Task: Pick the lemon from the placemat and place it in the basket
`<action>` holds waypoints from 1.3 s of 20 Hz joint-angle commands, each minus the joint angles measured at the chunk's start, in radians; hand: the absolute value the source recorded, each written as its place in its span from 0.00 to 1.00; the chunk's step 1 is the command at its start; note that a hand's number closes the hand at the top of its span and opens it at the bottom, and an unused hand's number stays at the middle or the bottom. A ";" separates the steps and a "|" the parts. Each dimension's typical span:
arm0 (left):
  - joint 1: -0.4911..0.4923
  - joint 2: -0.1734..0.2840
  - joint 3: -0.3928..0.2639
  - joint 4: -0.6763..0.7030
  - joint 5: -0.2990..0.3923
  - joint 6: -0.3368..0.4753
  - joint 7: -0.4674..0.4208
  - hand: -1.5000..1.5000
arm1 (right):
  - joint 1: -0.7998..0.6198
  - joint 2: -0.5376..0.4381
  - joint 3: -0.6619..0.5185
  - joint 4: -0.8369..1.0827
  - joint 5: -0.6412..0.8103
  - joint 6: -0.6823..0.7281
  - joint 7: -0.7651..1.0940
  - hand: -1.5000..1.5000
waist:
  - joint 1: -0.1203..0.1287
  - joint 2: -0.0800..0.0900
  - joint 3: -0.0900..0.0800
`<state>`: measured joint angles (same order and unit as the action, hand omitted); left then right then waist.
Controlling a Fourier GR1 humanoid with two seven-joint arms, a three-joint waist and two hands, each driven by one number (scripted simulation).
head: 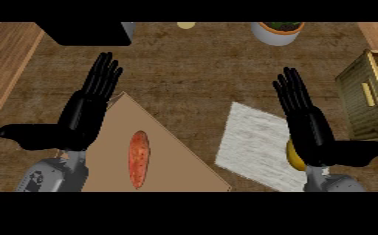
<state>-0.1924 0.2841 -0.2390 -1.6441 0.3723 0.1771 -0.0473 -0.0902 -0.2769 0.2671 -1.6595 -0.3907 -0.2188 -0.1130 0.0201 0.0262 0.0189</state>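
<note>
Yellow lemon [294,158] on white fuzzy placemat [255,144], at 4 o'clock, partly under right hand [308,124], fingers straight; left hand [87,110] likewise spread flat.

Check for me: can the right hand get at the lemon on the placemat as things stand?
Probably yes. The lemon lies on the white placemat's right side, directly under the open right hand, which partly hides it. Nothing else sits between them; the fingers point away, so the hand would need to turn down.
</note>
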 commanded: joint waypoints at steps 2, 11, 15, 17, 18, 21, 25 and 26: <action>0.028 0.023 0.049 0.014 -0.044 0.055 0.020 0.50 | 0.103 -0.034 -0.056 -0.025 0.053 -0.053 -0.045 1.00 | -0.028 -0.028 -0.019; 0.145 0.000 0.031 0.005 -0.113 0.142 0.000 0.50 | 0.243 0.011 0.181 -0.090 0.576 -0.401 -0.054 0.00 | -0.011 -0.027 -0.021; 0.168 -0.002 0.030 0.028 -0.124 0.137 -0.026 0.50 | 0.269 0.069 0.133 -0.100 0.727 -0.615 0.143 0.00 | -0.027 -0.027 -0.025; 0.159 0.008 0.044 -0.022 -0.121 0.161 0.014 0.50 | 0.293 0.012 0.059 -0.094 0.812 -0.656 0.253 0.00 | -0.031 -0.031 -0.028; 0.172 0.019 0.046 -0.013 -0.130 0.157 0.000 0.50 | 0.311 -0.018 0.022 -0.059 0.856 -0.667 0.291 0.00 | -0.032 -0.027 -0.031; 0.154 0.027 0.071 -0.015 -0.112 0.154 0.012 0.50 | 0.398 -0.110 -0.036 -0.077 0.957 -0.626 0.429 0.00 | -0.060 -0.027 -0.037; 0.189 0.021 0.050 -0.036 -0.125 0.157 0.005 0.50 | 0.466 -0.195 -0.054 -0.121 1.051 -0.470 0.634 0.00 | -0.035 -0.024 -0.040; 0.161 0.015 0.059 -0.022 -0.122 0.161 0.005 0.50 | 0.487 -0.229 -0.044 -0.144 1.072 -0.415 0.668 0.00 | -0.049 -0.020 -0.042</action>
<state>-0.0260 0.3034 -0.1857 -1.6652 0.2495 0.3317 -0.0421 0.3289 -0.4184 0.2395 -1.7660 0.5887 -0.7441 0.3972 -0.0247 0.0016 -0.0186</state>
